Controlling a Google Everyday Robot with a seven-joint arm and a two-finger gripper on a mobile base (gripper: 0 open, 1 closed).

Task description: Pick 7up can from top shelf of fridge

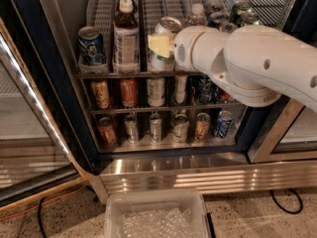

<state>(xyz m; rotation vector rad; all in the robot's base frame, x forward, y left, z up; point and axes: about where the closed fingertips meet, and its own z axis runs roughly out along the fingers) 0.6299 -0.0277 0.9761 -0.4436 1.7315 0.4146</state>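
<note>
In the open fridge point(198, 175), your gripper point(161, 45) sits on the top shelf point(101, 9), right against the 7up can point(167, 26). You cannot tell whether it grips. A bottle point(126, 36) stands just left.

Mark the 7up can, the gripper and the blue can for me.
7up can point(170, 25), camera view, on its silver lid.
gripper point(160, 44), camera view, on its yellowish tip at the can.
blue can point(92, 47), camera view, mid-body.

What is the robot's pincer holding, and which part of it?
Cannot tell for sure. The pincer is at the 7up can's side, mid-height, on the top shelf; an actual grip isn't visible.
</note>
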